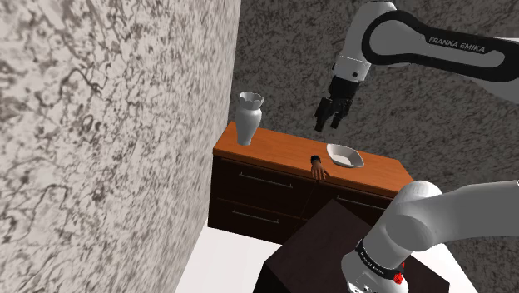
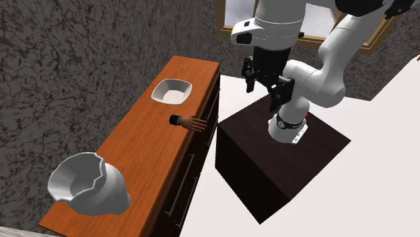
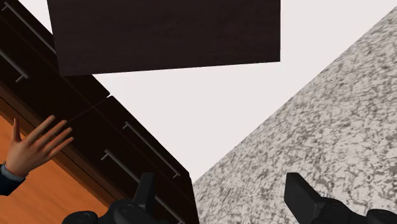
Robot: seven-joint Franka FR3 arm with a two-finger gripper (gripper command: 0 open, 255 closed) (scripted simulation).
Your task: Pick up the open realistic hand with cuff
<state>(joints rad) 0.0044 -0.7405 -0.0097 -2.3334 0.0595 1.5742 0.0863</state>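
The all-black two-finger gripper point(image 1: 329, 121) hung in the air, jaws spread wide with nothing between them. The flesh-coloured open hand with a dark cuff point(image 2: 189, 123) lay flat at the front edge of the orange-brown wooden dresser top point(image 2: 132, 151), about midway along and near the white square bowl point(image 2: 172, 91). Its long axis ran back to front, cuff inward, fingertips at the edge and perhaps just over it. It lay below the jaws and off to one side, so the move would likely call for a shift over the top, then a descent.

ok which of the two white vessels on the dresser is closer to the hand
The shallow square bowl, lying just beside the hand; the tall vase stands at the other end of the dresser.
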